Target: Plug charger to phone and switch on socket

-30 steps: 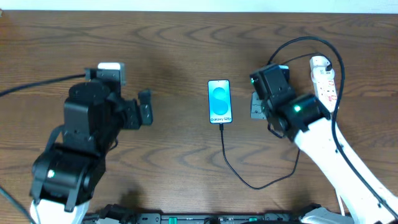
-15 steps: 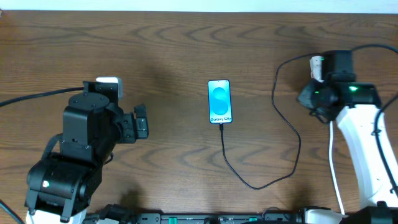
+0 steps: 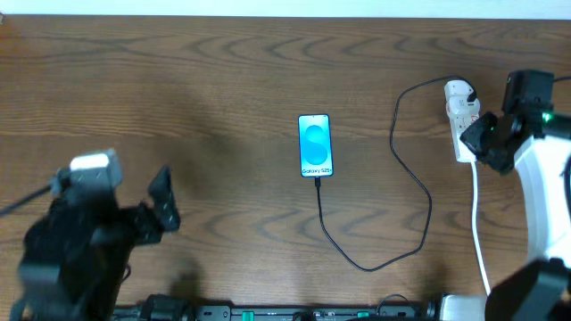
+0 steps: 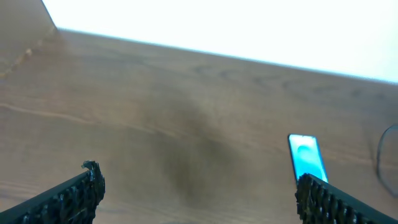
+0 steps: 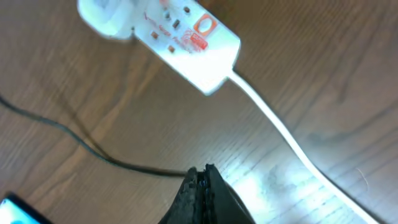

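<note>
Dark wood-grain table [image 3: 223, 71] filled the overhead view, with a pale strip of wall along its far edge. The phone [image 3: 315, 145] lay flat near the middle, screen up and lit blue, its long sides running toward and away from the robot. The charger [image 3: 419, 192] met the phone's near edge, ran toward the robot, curved to the right, climbed back up the table and arched over to the rounded white plug at the far end of the socket [image 3: 462, 120]. That white strip lay at the right side, well apart from the phone, with its white cord [image 3: 479, 232] trailing toward the near edge. The right gripper [image 5: 202, 186] had its jaws pressed together with nothing between them. In its wrist view the tips pointed over bare wood just short of the strip's cord end, with the black cable crossing close in front, and red marks showed on the strip's top. Whether any switch was on could not be told, since that view was blurred. The left gripper [image 4: 199, 199] was at the table's near left, far from the phone, its jaws spread wide and empty. Its wrist view showed both fingers [image 4: 71, 196] low in the frame and the phone beyond the one on the right.
</note>
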Robot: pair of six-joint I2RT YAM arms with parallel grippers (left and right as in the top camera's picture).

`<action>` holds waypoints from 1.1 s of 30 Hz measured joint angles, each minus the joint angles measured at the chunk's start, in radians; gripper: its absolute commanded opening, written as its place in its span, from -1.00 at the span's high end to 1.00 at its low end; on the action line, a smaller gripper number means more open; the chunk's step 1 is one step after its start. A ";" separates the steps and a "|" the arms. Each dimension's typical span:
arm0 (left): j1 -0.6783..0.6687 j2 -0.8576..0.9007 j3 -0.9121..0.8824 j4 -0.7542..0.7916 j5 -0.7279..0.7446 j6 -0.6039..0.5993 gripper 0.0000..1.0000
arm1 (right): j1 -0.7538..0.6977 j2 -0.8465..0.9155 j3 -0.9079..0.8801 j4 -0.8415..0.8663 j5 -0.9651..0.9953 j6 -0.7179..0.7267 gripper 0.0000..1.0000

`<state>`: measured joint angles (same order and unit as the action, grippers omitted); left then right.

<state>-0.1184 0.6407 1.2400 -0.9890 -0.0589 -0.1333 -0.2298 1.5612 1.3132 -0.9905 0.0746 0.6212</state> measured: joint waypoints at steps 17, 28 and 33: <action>0.001 -0.352 0.000 -0.002 0.000 0.000 -1.00 | -0.079 0.480 0.466 -0.108 0.008 -0.024 0.98; 0.001 -0.439 0.000 -0.096 0.000 0.000 -1.00 | -0.081 0.612 0.507 -0.047 -0.013 -0.027 0.98; 0.001 -0.441 0.000 -0.254 0.000 0.000 -1.00 | -0.081 0.617 0.509 -0.011 -0.019 -0.026 0.98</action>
<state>-0.1177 0.1993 1.2396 -1.2434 -0.0593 -0.1333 -0.3111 2.1780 1.8217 -1.0019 0.0555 0.5949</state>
